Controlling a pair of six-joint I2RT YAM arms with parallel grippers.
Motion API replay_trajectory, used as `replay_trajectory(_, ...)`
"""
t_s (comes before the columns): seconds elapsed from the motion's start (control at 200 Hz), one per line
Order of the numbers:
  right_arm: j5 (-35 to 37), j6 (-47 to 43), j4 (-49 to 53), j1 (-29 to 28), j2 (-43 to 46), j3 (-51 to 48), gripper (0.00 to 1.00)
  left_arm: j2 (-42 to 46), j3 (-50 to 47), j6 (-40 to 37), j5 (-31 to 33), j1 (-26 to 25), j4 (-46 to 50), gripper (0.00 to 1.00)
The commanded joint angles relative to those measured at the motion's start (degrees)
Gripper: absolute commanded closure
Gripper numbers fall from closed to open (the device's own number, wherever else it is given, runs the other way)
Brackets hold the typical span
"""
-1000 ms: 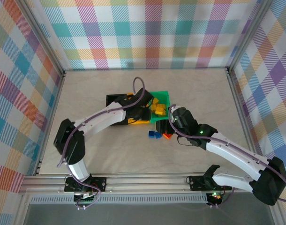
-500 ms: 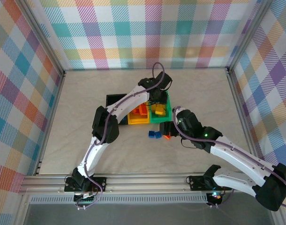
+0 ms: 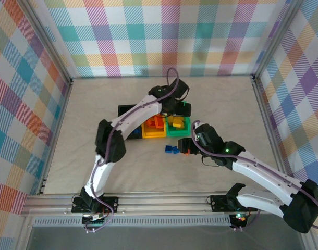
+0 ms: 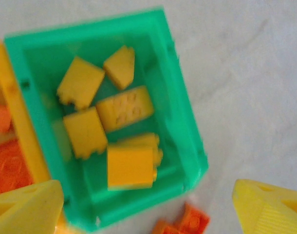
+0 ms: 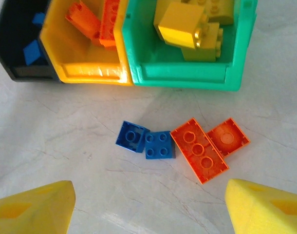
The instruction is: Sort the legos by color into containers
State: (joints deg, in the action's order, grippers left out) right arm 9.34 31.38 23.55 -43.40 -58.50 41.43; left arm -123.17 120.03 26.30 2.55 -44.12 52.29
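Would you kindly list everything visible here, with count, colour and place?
black bin: one, black, row's left end
yellow-orange bin: one, yellow-orange, row's middle
green bin: one, green, row's right end
binned blue bricks: at least two, blue, black bin
binned orange bricks: several, orange-red, yellow-orange bin
yellow bricks: at least five, yellow, green bin
loose blue bricks: two, blue, touching, table before bins
loose orange bricks: two, orange-red, table, right of blue pair
table: one, pale marbled, under everything
left gripper: one, yellow-tipped, open above green bin
right gripper: one, yellow-tipped, open above loose bricks
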Motion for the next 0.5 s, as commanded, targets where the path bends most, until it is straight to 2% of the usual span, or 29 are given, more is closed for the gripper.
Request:
replay_trajectory(0.0,-1.2,1.2,0.7,0.4,-2.6,-1.4,0.2,14.1,-15.0,2.5,-2.8,-0.7,-10.1,0.04)
replay_trajectory(0.115,-1.4,0.6,-0.8,0.4,-6.4,-1.5,0.28,25.3,-32.3,4.9,-2.7,-0.8,-16.4,0.0)
replay_trajectory(0.285,-1.1,-1.6,-0.7,1.6,-15.8,1.1,0.43,39.4,-53.4,8.6,-1.8,-0.8,-21.0,0.0)
replay_trajectory(0.495,-2.1,-3.0,-1.0,4.6,-23.3,2.2,0.38,52.8,-68.5,12.7,-0.6,-0.1,-21.4,0.0)
